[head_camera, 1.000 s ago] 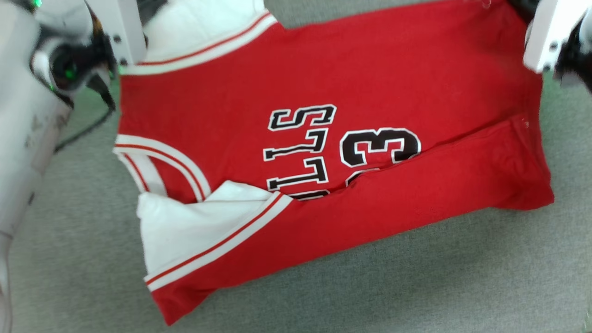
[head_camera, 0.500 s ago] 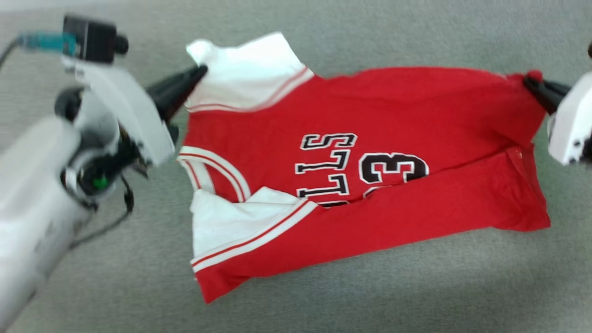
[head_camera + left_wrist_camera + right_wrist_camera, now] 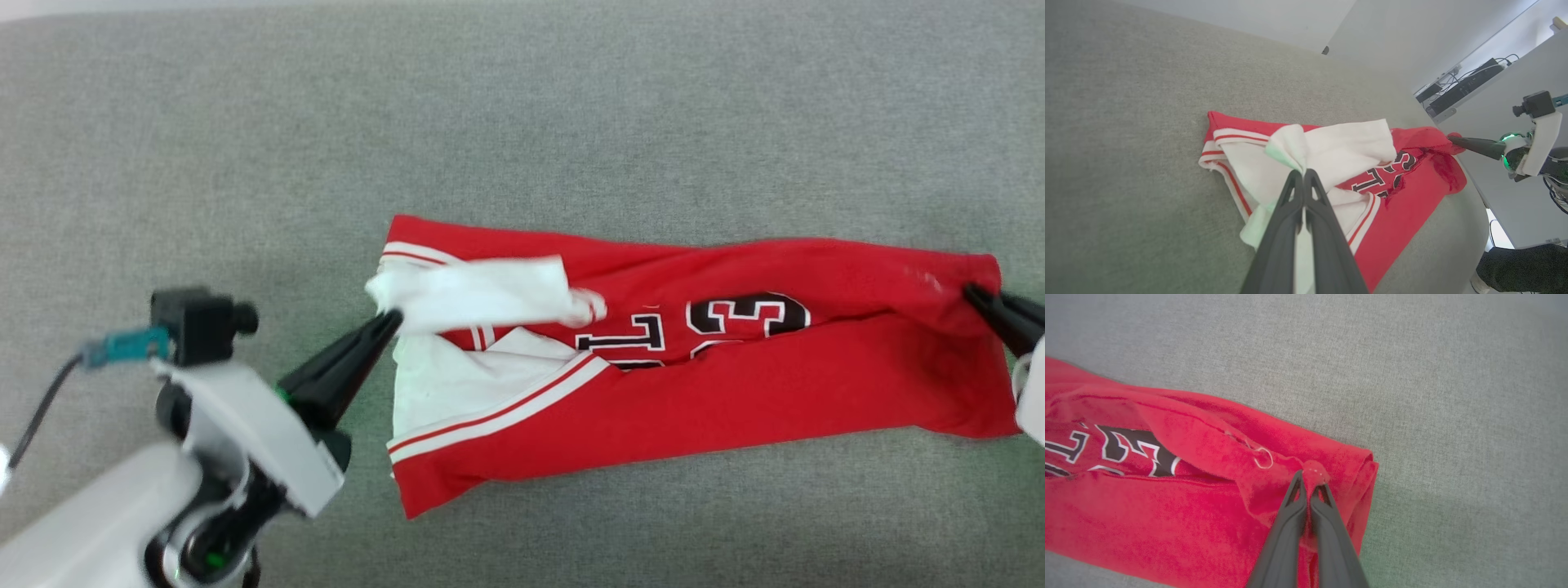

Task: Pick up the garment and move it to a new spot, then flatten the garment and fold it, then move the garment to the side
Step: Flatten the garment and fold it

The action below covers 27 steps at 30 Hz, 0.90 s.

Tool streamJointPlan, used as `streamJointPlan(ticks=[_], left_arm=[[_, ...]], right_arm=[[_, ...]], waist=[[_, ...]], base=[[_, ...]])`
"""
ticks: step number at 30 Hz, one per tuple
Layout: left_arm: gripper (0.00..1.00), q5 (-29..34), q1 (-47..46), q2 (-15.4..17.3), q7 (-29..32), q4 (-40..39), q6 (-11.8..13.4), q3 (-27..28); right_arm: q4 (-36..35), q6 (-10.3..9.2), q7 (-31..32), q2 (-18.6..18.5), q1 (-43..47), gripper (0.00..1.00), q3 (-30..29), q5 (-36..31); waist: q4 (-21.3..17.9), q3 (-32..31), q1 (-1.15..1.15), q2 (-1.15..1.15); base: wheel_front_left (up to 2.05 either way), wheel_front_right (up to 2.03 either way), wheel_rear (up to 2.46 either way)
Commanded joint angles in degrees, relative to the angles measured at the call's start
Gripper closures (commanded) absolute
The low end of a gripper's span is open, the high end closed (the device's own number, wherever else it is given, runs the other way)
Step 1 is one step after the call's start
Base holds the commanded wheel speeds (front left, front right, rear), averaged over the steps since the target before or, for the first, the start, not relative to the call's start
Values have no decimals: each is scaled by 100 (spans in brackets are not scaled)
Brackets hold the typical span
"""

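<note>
On the left, the left gripper [image 3: 389, 318] was pressed shut on the white sleeve [image 3: 482, 292] of the garment [image 3: 702, 408], which lay bunched lengthwise across the middle of the grey surface [image 3: 571, 122]. On the right, the right gripper [image 3: 976, 294] pinched the red hem corner. Both bites looked thin, so uneven pulling might slip one free and leave the fold crooked.

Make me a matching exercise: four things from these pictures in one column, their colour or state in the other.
1 left gripper
2 right gripper
3 printed number
4 surface

a black, outlined white
b shut on a red corner of the garment
c grey, under the garment
d shut on a white sleeve of the garment

Pairs: 1-d, 2-b, 3-a, 4-c
</note>
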Motion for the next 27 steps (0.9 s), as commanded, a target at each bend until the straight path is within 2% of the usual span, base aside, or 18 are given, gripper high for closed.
streamJointPlan(ticks=[1,7,12,17,21,22,23,24,25,27], left_arm=[[100,-17,85,54,-43,-32,46,26],[100,13,656,154,-378,-325,405,-50],[100,237,624,-164,-515,-9,537,-173],[100,420,475,-624,-641,521,495,-241],[100,516,408,-752,-629,801,437,-314],[100,543,403,-763,-653,855,453,-306],[78,570,400,-770,-675,897,459,-292],[26,607,395,-796,-723,922,463,-251],[0,621,416,-823,-763,943,481,-198],[0,713,496,-857,-811,954,496,-174]], right_arm=[[-61,-6,24,26,92,100,-86,-43],[-587,-5,277,409,692,100,-736,-268],[-581,-5,337,811,760,100,-991,-561],[-456,-6,334,1129,669,100,-1098,-790],[-370,-5,322,1249,636,100,-1059,-852],[-354,-5,305,1264,628,88,-1033,-854],[-358,-5,270,1293,622,57,-1008,-818],[-361,-5,256,1323,622,12,-1013,-736],[-359,-5,273,1346,631,0,-1010,-645],[-416,-5,335,1315,658,0,-1019,-469]], waist=[[15,26,0,0],[8,123,0,0],[18,257,0,0],[2,307,0,0],[-29,268,0,0],[-39,244,0,0],[-53,215,0,0],[-56,184,0,0],[-59,147,0,0],[-64,69,0,0]], base=[[0,0,0],[0,0,0],[0,0,0],[0,0,0],[0,0,0],[0,0,0],[0,0,0],[0,0,0],[0,0,0],[0,0,0]])
